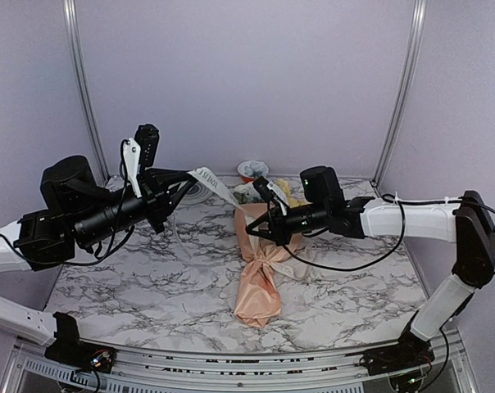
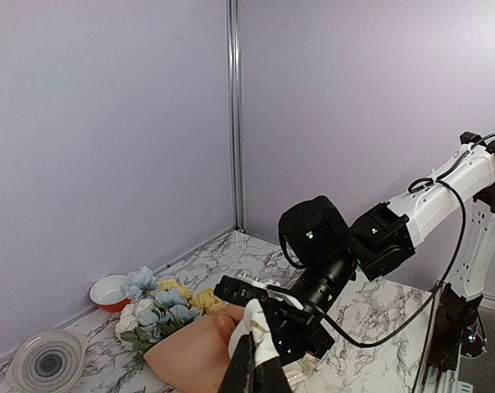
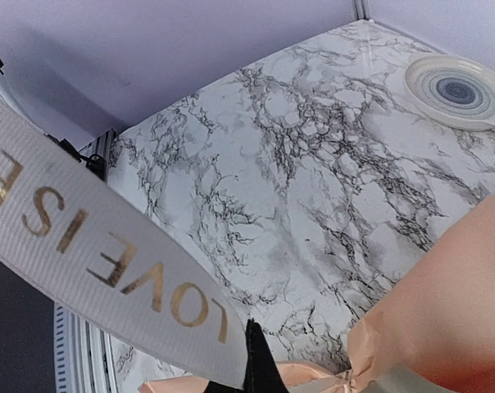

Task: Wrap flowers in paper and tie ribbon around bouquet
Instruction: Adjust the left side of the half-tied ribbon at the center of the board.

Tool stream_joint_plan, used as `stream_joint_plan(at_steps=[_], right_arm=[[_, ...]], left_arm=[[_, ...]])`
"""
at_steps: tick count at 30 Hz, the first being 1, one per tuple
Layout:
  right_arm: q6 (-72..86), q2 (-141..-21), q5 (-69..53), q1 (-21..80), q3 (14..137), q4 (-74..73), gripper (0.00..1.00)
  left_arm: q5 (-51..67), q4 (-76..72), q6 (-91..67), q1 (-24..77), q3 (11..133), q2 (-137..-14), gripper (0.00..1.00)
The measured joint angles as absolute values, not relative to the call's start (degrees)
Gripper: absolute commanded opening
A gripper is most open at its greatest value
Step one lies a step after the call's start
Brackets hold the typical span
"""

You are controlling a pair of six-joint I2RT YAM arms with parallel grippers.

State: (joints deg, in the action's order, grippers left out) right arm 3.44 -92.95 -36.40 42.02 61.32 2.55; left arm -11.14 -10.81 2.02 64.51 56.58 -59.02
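The marble desk (image 1: 133, 286) fills the floor of the top view, with pale walls behind it. The left arm (image 1: 84, 217) reaches in from 9 o'clock and the right arm (image 1: 411, 219) from 3 o'clock, and both meet near the middle. The paper (image 1: 258, 291) lies just past the centre of the desk as a peach cone. Its narrow end points to 6 o'clock and its wide mouth to 12 o'clock, and it is pinched in at a waist about halfway along. The ribbon (image 1: 216, 184) rises off that waist and runs taut through the air toward 10 o'clock. The right wrist view shows it as a cream band with gold letters. The flowers (image 2: 161, 304), blue, white and yellow, spill from the mouth of the cone at the 12 o'clock end. A ringed plate (image 3: 459, 90) sits on the desk toward 9 o'clock from the blooms. A small red-and-white bowl (image 1: 252, 169) stands just beyond the blooms against the back wall. The left pincer (image 1: 188, 176) hangs above the desk at 10 o'clock, clenched on the far end of the ribbon. The right pincer (image 1: 251, 231) sits at the upper part of the cone, clenched, with the ribbon ending at its fingertip in its own view.
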Motion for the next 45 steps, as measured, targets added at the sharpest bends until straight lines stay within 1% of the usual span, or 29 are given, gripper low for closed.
stream_joint_plan(at_steps=[3,5,7,8,10,11,12,13,15,18,20,22,25,27,29,30,33,34,37,41,45], right_arm=[[5.3,-92.12,-35.4,40.25,61.06,2.83,0.0],[6.63,-91.44,-34.54,38.92,60.4,3.46,0.0],[7.7,-91.11,-33.91,37.95,60.12,4.14,0.0],[8.16,-91.09,-33.87,37.82,60.12,4.49,0.0],[8.95,-91.11,-33.98,37.87,60.12,5.02,0.0],[9.26,-91.11,-34.0,37.95,60.12,5.26,0.0],[9.45,-91.09,-34.0,38.02,60.12,5.34,0.0],[9.65,-91.11,-34.02,38.11,60.12,5.41,0.0],[9.89,-91.11,-34.04,38.39,60.12,5.45,0.0],[9.69,-91.09,-33.93,39.29,60.05,5.45,0.0],[9.32,-91.07,-33.91,40.36,59.99,5.43,0.0],[8.91,-91.07,-33.93,41.28,59.88,5.43,0.0],[8.47,-91.05,-34.0,41.98,59.57,5.45,0.0],[8.32,-91.07,-34.22,42.11,59.33,5.5,0.0],[8.27,-91.07,-34.41,42.26,59.31,5.48,0.0],[8.27,-91.07,-34.48,42.28,59.31,5.52,0.0],[8.23,-91.07,-34.65,42.33,59.31,5.5,0.0],[8.21,-91.07,-34.68,42.33,59.31,5.52,0.0],[8.05,-91.07,-34.89,42.37,59.29,5.52,0.0],[7.84,-91.07,-35.29,42.39,59.29,5.48,0.0],[7.22,-91.07,-35.33,42.39,59.29,5.13,0.0]], left_arm=[[-12.05,-11.18,2.11,64.51,51.27,-56.51,0.0],[-10.2,-12.84,2.15,64.51,44.36,-55.96,0.0],[-7.42,-14.06,1.98,65.14,36.82,-59.53,0.0],[-6.83,-14.17,2.0,65.67,34.92,-62.02,0.05],[-5.8,-13.98,2.35,67.53,32.01,-71.68,0.55],[-5.41,-13.8,2.9,68.36,31.24,-76.77,0.71],[-5.1,-13.78,3.14,68.84,30.89,-79.7,0.78],[-4.86,-13.89,3.4,69.12,30.63,-81.52,0.83],[-4.19,-15.22,4.19,69.28,29.87,-83.48,0.87],[-2.46,-20.27,5.48,68.79,28.25,-81.78,0.88],[-0.8,-24.45,5.87,67.7,26.79,-79.15,0.85],[0.67,-30.28,5.87,65.32,25.17,-76.38,0.83],[2.72,-38.87,5.28,61.01,25.04,-76.77,0.83],[5.69,-44.12,3.84,57.8,26.74,-80.49,0.83],[10.48,-49.78,1.56,54.61,29.36,-86.32,0.79],[13.69,-53.1,-0.01,52.88,31.07,-90.15,0.76],[20.36,-61.45,-4.78,50.04,35.16,-99.55,0.6],[22.15,-64.49,-6.02,49.74,35.97,-102.06,0.58],[25.26,-73.17,-9.06,49.71,37.56,-107.74,0.56],[26.81,-79.48,-11.92,49.71,39.51,-111.53,0.53],[26.33,-81.82,-13.47,49.71,42.13,-113.67,0.44]])
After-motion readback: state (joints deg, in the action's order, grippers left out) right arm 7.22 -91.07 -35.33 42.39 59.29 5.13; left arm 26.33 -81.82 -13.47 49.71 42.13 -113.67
